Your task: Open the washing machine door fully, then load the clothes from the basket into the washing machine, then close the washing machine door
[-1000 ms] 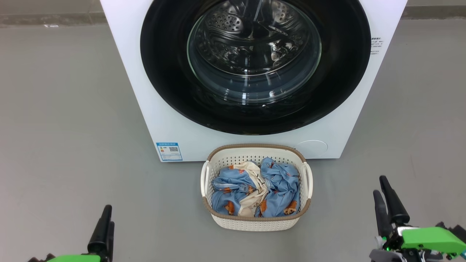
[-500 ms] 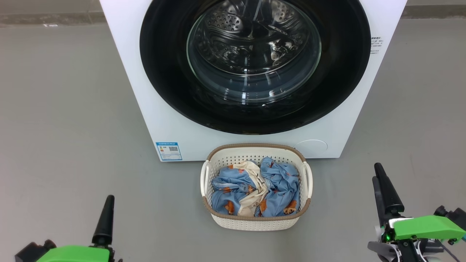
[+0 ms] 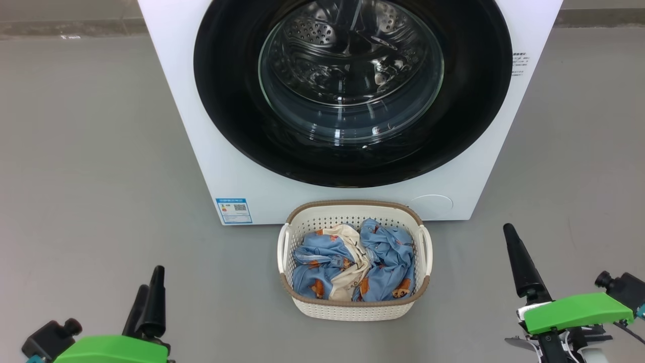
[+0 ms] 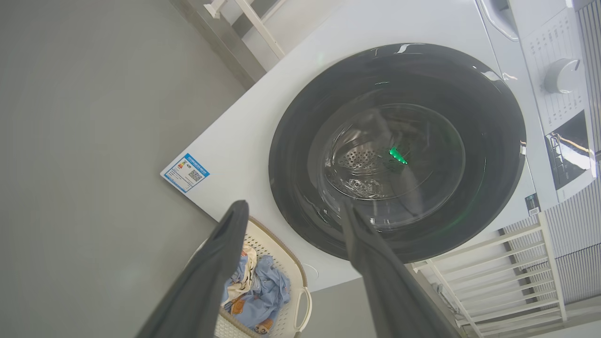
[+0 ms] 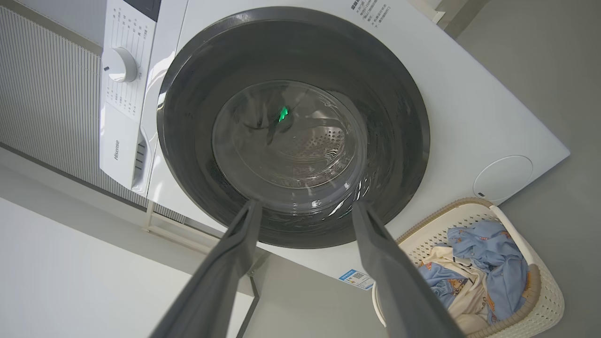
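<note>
The washing machine [image 3: 211, 151] stands white and boxy ahead of me. The washing machine door [image 3: 227, 101] is a glossy black ring with a domed glass window, and it lies flat against the front. On the floor before it sits the basket [image 3: 352, 310], with the clothes [image 3: 383, 262] piled inside, light blue with a cream piece. My left gripper [image 3: 151, 282] is open at the lower left, well left of the basket. My right gripper [image 3: 510, 232] is low on the right. In the left wrist view my left gripper [image 4: 293, 209] stands open with nothing between its fingers, as does my right gripper [image 5: 306, 204] in the right wrist view.
Grey floor [image 3: 90, 151] spreads on both sides of the machine. A blue label sticker [image 3: 234, 210] and a round cover [image 3: 431, 205] mark its lower front. A control dial [image 5: 119, 65] sits on the top panel. A white slatted rack [image 4: 497, 277] stands beside the machine.
In the head view my right gripper has risen and drifted left, toward the basket. My left gripper has risen and edged right. Basket, clothes and door have not moved.
</note>
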Controlling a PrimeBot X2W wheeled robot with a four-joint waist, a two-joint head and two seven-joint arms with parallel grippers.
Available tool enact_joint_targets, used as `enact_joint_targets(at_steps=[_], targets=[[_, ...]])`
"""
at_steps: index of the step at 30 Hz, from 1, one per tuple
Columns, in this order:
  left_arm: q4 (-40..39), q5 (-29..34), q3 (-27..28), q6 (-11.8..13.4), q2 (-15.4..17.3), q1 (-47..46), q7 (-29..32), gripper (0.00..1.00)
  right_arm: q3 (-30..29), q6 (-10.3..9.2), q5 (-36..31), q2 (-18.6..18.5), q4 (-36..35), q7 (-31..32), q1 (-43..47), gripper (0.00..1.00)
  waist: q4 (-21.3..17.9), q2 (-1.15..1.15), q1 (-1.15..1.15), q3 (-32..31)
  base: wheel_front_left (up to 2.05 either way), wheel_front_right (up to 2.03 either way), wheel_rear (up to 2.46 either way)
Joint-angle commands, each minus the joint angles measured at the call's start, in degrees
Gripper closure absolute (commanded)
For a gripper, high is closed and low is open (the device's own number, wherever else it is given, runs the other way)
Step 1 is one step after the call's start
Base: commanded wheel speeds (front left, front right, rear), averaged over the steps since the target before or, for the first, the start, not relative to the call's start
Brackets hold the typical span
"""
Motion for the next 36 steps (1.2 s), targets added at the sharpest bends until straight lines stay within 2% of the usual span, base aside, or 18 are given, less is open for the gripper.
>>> enact_joint_targets(at_steps=[1,19,36], targets=[[-1.8,3.4,0.7,-0.3,1.3,-3.0,-1.0,0.0,1.0,0.04,-3.6,-1.0,-1.9,-0.8,-3.5,0.0,0.0,0.0,0.0,0.0,0.0,0.0,0.0],[-1.4,19.6,0.3,0.0,1.4,-3.5,-4.2,0.0,2.2,0.06,-24.3,-1.5,1.1,-3.7,-5.4,0.0,-0.2,0.0,0.0,-0.2,0.0,0.0,0.0],[0.1,30.4,0.9,-0.1,0.5,-4.4,-7.1,0.0,3.2,0.07,-39.9,-1.7,2.8,-6.4,-7.6,0.0,-0.2,0.0,0.0,-0.1,0.0,0.0,0.0]])
